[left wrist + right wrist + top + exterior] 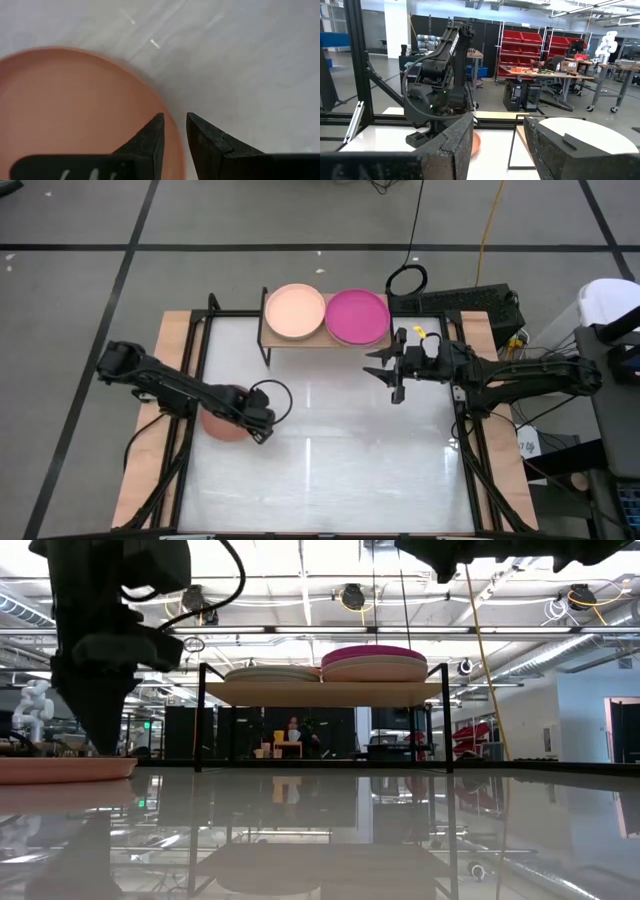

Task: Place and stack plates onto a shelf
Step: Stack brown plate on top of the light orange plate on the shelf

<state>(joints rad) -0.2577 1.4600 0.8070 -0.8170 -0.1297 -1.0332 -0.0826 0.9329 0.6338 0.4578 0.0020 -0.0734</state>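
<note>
A terracotta plate (pixel 222 427) lies flat on the white table near its left side. My left gripper (pixel 175 132) points straight down over the plate's right rim and is open by a narrow gap. One finger is over the plate's inside and the other is outside the rim. At the far middle stands the shelf (pixel 318 340), which carries a peach plate (pixel 295 312) and a magenta plate (pixel 357 315); the low view shows the magenta plate (pixel 375 653) lying on a beige one. My right gripper (pixel 382 370) hangs level and open in the air, right of the table's middle and in front of the shelf. My left gripper comes at the plate's right rim (pixel 167 107) from above, and the rim runs through the gap between the fingers. I cannot tell whether either finger touches the plate. The plate (pixel 60 768) lies flat on the table.
Black frame rails (pixel 195 380) run along the table's left and right sides over wooden boards. A black cable loop (pixel 272 398) hangs beside my left wrist. The shelf's thin black legs (pixel 198 730) stand on the table's far part. The white tabletop (pixel 330 460) fills the near middle.
</note>
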